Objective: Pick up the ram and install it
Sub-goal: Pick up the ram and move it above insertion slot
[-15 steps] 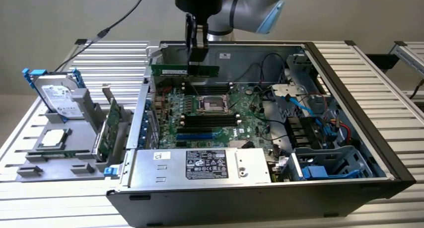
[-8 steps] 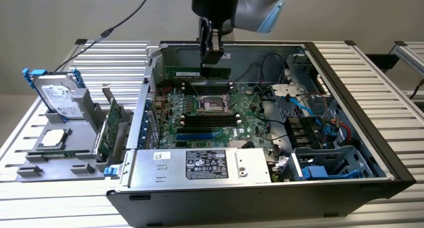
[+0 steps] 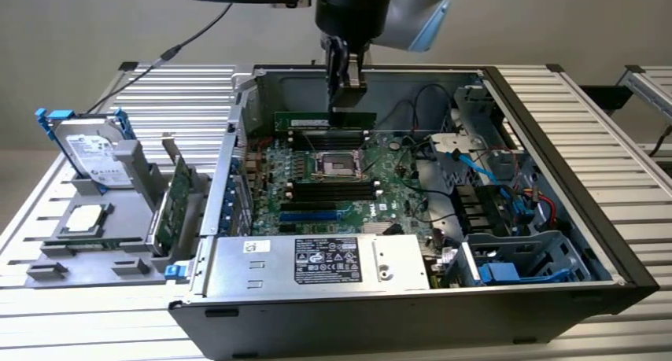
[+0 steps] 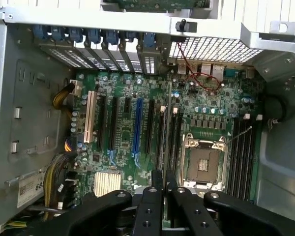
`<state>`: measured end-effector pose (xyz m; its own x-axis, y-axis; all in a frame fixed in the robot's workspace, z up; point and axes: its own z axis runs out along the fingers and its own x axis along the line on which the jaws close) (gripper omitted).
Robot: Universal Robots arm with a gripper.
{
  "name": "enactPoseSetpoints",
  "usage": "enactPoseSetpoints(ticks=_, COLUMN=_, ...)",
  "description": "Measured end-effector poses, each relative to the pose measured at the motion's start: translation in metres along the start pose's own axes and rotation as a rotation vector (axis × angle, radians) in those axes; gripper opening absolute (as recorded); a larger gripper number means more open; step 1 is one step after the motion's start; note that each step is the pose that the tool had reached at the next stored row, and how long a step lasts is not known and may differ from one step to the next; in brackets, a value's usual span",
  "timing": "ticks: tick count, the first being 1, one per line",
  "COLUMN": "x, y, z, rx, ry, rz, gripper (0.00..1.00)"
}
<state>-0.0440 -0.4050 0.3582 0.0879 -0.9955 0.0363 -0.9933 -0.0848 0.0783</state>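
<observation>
While your gripper hangs inside the open PC case, it's clamped on the ram, stick edge-down over the mobo slots beside the CPU socket; can't tell if seated.

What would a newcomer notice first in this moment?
The open computer case sits on the table, its green motherboard exposed. The gripper hangs inside it, shut on the ram, a green stick held above the board near the CPU socket. A hard drive stands at the exterior view's left.
</observation>
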Motion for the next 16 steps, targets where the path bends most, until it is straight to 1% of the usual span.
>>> enactPoseSetpoints(ticks=4, x=0.000, y=-0.0033, z=0.0054, rx=0.0053, ry=0.0005, rz=0.000, gripper=0.14)
enactPoseSetpoints(ticks=16, x=0.000, y=-0.0113, z=0.0239, rx=0.0154, ry=0.0014, rz=0.001, gripper=0.14)
